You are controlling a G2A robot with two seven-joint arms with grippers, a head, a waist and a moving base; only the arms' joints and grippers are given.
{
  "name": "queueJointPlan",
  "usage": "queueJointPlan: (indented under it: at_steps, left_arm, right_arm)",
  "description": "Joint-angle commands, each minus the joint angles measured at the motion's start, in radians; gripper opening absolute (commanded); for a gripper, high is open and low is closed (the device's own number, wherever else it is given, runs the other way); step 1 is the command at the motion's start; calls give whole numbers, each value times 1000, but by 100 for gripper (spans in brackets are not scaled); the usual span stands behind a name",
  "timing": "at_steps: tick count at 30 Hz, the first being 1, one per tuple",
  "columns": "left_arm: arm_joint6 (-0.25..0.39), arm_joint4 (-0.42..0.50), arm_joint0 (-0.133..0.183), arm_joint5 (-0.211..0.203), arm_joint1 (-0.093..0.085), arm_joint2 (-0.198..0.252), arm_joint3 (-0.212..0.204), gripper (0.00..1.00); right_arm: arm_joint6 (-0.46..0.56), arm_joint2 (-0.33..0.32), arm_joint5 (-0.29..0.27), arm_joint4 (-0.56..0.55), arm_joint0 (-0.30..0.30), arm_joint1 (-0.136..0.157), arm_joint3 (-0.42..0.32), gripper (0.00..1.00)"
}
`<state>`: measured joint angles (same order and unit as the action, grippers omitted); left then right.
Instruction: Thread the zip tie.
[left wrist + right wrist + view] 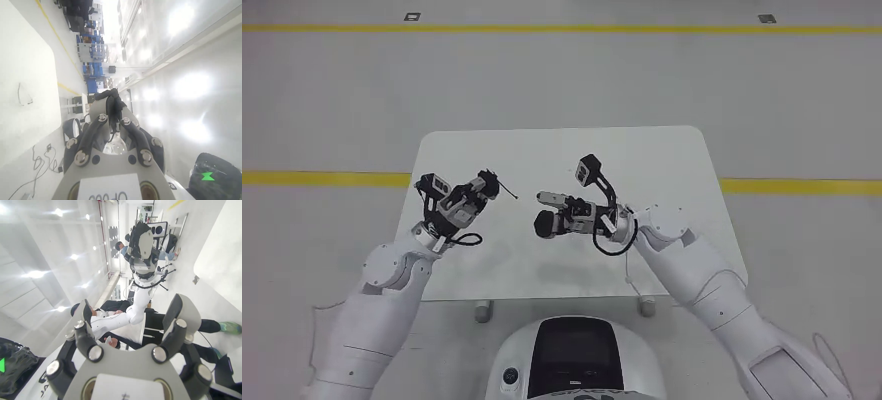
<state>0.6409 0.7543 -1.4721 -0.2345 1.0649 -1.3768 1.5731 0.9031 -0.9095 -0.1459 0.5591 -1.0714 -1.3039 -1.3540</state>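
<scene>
Grey floor with yellow lines surrounds the white table [662, 160]. Left gripper [489, 184] hangs above the table's left half, fingers [97, 108] clenched on a black zip tie [508, 190]. The tie's thin tail projects right, toward the right gripper [541, 211]. That one sits above table centre, facing left, fingers [176, 308] spread wide, grasping nothing. Grippers are near each other, not touching. White label [109, 189] on the left wrist carries print, cut off at the edge. A green hourglass mark [208, 176] glows on a black housing beside it.
</scene>
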Motion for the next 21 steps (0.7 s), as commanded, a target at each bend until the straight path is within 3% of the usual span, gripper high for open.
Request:
queueJointPlan:
  at_steps: [1,4,11,16,21]
  left_arm:
    - [-23,1,4,-4,4,16,-8,0]
    - [-46,-27,13,-38,8,25,-7,0]
    - [-46,-27,13,-38,8,25,-7,0]
    - [-116,3,-3,-46,20,61,6,0]
    - [-181,19,-9,-70,30,79,8,0]
  right_arm:
    - [-72,8,-32,-6,-2,-7,0,100]
    - [-135,18,-61,-43,-3,-13,-5,100]
    - [-144,18,-59,-45,-6,-13,-9,100]
    - [-288,23,-113,-115,-31,-21,-53,100]
    - [-374,32,-124,-165,-43,-29,-67,100]
